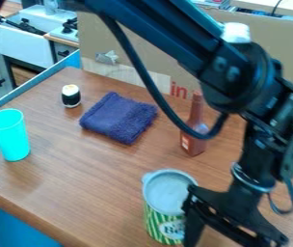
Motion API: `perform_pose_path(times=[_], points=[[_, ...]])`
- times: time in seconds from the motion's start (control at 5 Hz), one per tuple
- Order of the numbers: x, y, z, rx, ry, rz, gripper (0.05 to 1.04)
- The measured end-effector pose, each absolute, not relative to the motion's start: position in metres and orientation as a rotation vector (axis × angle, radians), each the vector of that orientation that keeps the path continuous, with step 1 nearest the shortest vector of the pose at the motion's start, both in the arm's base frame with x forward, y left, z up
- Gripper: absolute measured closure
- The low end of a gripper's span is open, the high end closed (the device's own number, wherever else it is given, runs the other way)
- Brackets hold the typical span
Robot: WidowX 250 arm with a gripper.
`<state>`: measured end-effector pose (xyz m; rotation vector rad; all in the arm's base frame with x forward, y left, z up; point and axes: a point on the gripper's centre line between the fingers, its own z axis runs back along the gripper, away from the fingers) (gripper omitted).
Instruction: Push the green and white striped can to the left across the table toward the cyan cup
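The striped can (pixel 166 223) stands upright on the table (pixel 91 188), apart from the purple towel (pixel 119 117) and sauce bottle (pixel 193 145), and the pincer (pixel 234 238) hangs spread beside it, so the approach looks nearly made, with gripping and any handling of the can still left.

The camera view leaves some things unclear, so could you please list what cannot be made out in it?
All in the camera view:
- Striped can: right side hidden behind the tool; contents hidden by its lid.
- The tool's lower end: cut off by the bottom edge.
- Brown bottle: partly hidden by the arm's cable.
- Black-and-white object: too small to identify.
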<state>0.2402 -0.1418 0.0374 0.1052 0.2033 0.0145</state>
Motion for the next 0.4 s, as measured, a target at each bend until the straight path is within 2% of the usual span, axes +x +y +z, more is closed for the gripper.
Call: perform_pose_path(times=[0.4], points=[[0.252, -0.094, 0.038, 0.079, 0.095, 0.115, 0.083]])
